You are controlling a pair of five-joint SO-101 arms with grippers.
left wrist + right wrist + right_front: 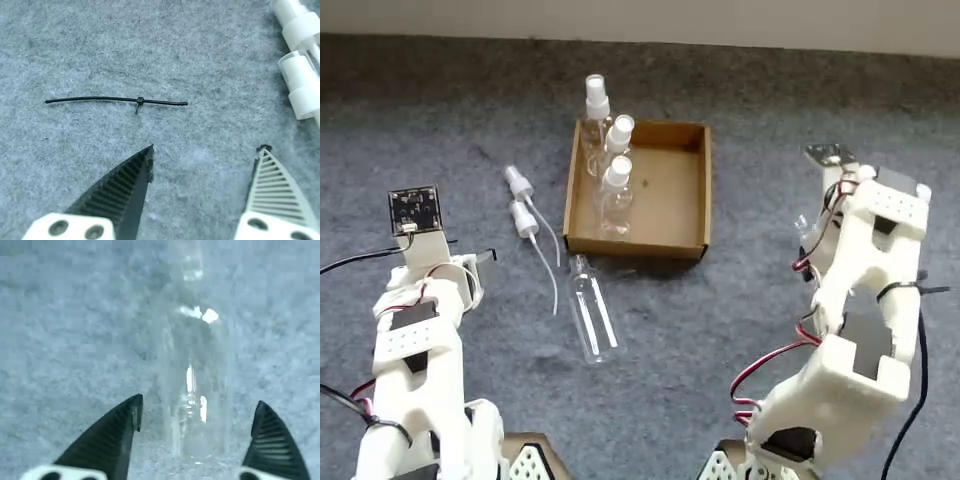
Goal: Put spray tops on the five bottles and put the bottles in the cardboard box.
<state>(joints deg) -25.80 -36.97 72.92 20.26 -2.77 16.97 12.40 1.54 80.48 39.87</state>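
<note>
Right fingers [120, 432] wide, straddling clear bottle [195, 365], no contact yet. Light, slick, thin-walled plastic: pinch mid-body, gently. Left fingers [127, 187] wide, empty, spray tops [521, 200] at 1 o'clock.

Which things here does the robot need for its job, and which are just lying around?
For the job: cardboard box; three topped bottles in it; bare bottle lying on the carpet; clear bottle at the open right gripper; two loose spray tops.
Just lying about: black cable tie.

L end effector [206, 148], jaws apart, over carpet [75, 45] w/ black zip tie [117, 100] + 2 spray tops [299, 75]
</note>
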